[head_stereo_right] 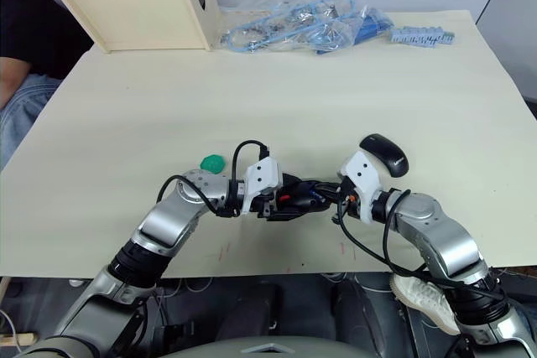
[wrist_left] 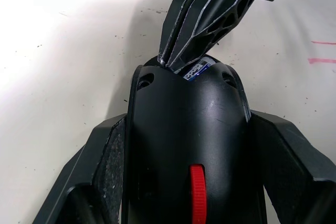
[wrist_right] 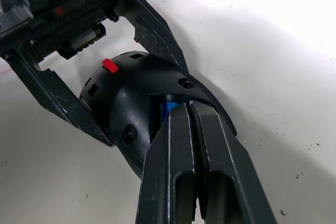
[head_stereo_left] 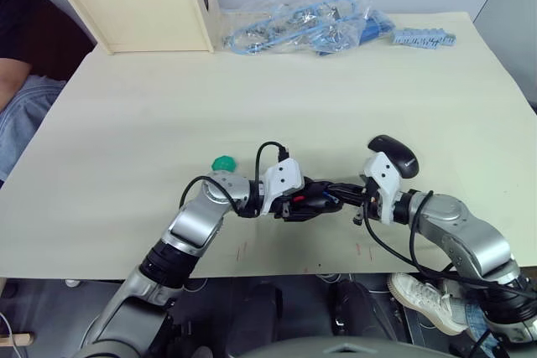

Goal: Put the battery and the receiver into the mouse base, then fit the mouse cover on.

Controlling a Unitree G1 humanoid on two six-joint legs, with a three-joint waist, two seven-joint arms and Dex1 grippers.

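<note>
One mouse base (head_stereo_right: pixel 289 199) counted near front edge of bench (head_stereo_right: pixel 126 106). One mouse cover (head_stereo_right: pixel 383 154) counted, right of base. One battery (wrist_right: pixel 169 109) seen, inside base compartment. One green item (head_stereo_right: pixel 212 162) counted, left of base. Two wooden trays (head_stereo_right: pixel 134 10) counted at far left corner. One plastic bag (head_stereo_right: pixel 294 21) and one blue strip (head_stereo_right: pixel 422 37) counted along far edge. Two end effectors noted: left (head_stereo_right: pixel 295 198), right (head_stereo_right: pixel 317 192).

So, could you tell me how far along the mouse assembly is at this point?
Mid-job. The left gripper clamps the mouse base, and the closed right gripper presses into its open compartment, where a blue-and-white part that looks like the battery sits. Whether the receiver is in cannot be seen. Still left: the mouse cover, lying on the table beside the right wrist.
</note>
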